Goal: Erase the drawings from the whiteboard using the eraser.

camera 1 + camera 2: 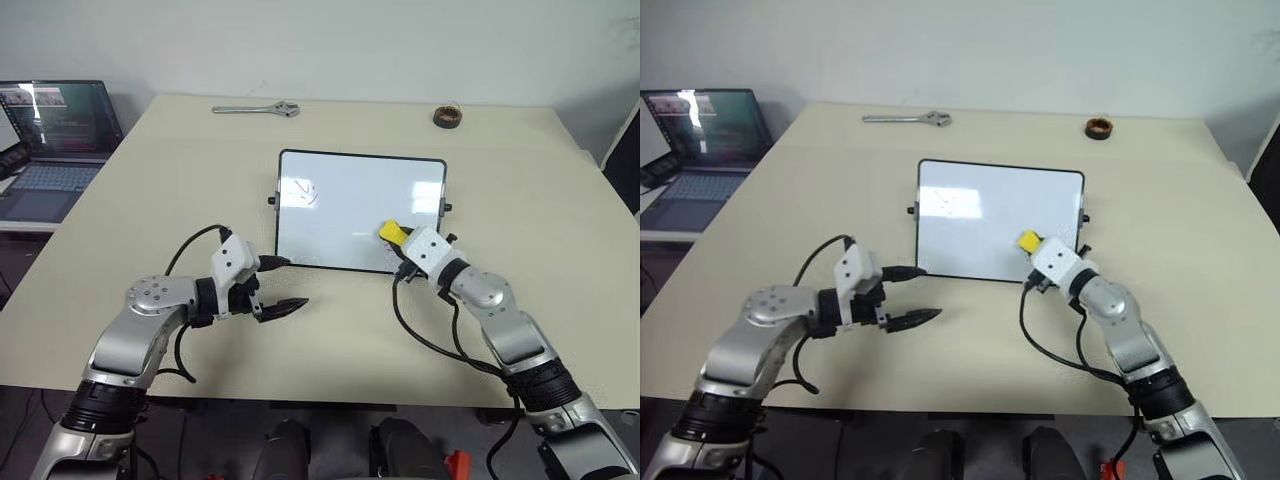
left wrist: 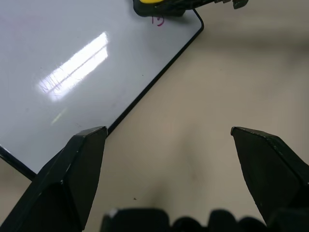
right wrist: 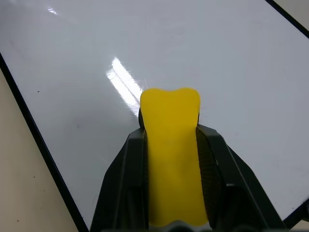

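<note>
One squiggle of the drawings (image 2: 158,20) is all I'm making out clearly, half tucked under the eraser (image 3: 172,154). My right gripper (image 1: 398,240) is pinching that yellow block over the whiteboard's (image 1: 340,205) near right corner. My left gripper (image 2: 169,140) is hanging wide apart over the surface (image 1: 150,200), near the board's near edge.

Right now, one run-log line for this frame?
phase: erasing | right gripper: shut on eraser, over whiteboard | left gripper: open, empty, over table beside board | drawing: visible beside eraser
</note>
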Tool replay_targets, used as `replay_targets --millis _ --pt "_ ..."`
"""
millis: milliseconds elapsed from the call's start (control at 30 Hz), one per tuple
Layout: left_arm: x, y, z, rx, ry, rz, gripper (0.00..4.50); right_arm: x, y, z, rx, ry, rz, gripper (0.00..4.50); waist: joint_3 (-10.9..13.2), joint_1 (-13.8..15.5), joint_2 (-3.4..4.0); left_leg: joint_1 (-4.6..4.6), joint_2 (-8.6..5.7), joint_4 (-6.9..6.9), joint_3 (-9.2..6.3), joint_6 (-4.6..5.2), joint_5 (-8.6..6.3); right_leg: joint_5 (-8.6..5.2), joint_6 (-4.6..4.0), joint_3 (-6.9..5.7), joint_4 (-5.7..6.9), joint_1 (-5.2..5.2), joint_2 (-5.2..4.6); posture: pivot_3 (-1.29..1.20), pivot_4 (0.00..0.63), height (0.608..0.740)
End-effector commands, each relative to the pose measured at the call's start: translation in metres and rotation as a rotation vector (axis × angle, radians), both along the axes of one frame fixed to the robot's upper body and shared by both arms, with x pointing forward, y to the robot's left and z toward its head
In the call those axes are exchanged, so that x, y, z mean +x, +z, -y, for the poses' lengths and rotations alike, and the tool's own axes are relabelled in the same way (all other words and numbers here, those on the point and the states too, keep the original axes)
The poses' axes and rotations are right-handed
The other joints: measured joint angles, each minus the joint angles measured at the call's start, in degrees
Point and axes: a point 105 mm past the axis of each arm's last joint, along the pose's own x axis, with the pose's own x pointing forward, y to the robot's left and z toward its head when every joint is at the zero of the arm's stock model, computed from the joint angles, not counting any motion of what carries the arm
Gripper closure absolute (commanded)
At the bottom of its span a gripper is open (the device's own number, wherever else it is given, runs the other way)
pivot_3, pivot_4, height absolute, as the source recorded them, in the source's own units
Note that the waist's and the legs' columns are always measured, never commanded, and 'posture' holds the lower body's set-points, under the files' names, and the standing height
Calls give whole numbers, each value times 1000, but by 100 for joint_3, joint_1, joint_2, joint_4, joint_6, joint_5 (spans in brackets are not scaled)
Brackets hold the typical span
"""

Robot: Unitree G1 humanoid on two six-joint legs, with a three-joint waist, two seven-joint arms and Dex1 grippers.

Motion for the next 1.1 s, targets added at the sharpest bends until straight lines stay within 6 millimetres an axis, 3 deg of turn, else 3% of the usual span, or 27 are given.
replay_targets --millis 33,100,267,333,500,633,733,833,933,1100 --pt "-2 12 4 6 -26 52 0 -17 -37 6 -125 67 -127 3487 -1 3 -1 3 0 0 -2 0 0 0 0 -2 2 3 0 0 150 740" --pt "-2 13 4 7 -25 51 0 -19 -41 10 -144 61 -133 3487 -2 0 -3 10 -1 1 -3 0 0 0 0 -3 3 10 0 0 150 740" --pt "-1 15 5 9 -29 52 0 10 -1 32 -60 -151 63 3488 -2 -11 -3 28 -3 4 1 0 3 5 -5 2 11 20 3 0 150 740" --pt "-1 17 6 10 -32 53 0 15 3 39 -44 -205 78 3488 -2 -6 -3 30 -4 4 0 1 8 8 -7 2 16 19 4 0 150 740" --pt "-2 18 7 9 -33 53 0 8 -14 35 -85 -160 1 3488 -5 3 -8 29 -3 4 -3 1 10 10 -5 0 14 22 4 0 150 740" --pt "-2 20 8 7 -32 53 0 -15 -39 18 -186 3 -113 3489 -8 -1 -12 30 -2 3 -3 1 10 10 -5 0 12 23 3 0 150 740" --pt "-2 22 9 5 -31 53 0 -16 -41 20 -238 18 -112 3489 -8 -18 -12 32 -3 3 -1 1 10 10 -5 1 13 23 3 0 150 740" --pt "-2 22 10 5 -32 51 0 -7 -26 26 -228 -42 -34 3489 -8 -25 -13 36 -3 3 1 1 10 10 -5 3 13 24 4 0 150 740" --pt "-3 22 11 4 -33 49 0 7 4 32 -134 -141 85 3489 -8 -31 -12 35 -3 3 1 1 10 11 -6 4 13 24 5 0 150 740" --pt "-3 21 11 3 -36 47 0 13 18 30 -39 -197 109 3494 -8 -7 -12 29 -2 2 -1 0 10 12 -4 3 13 20 5 0 150 740"
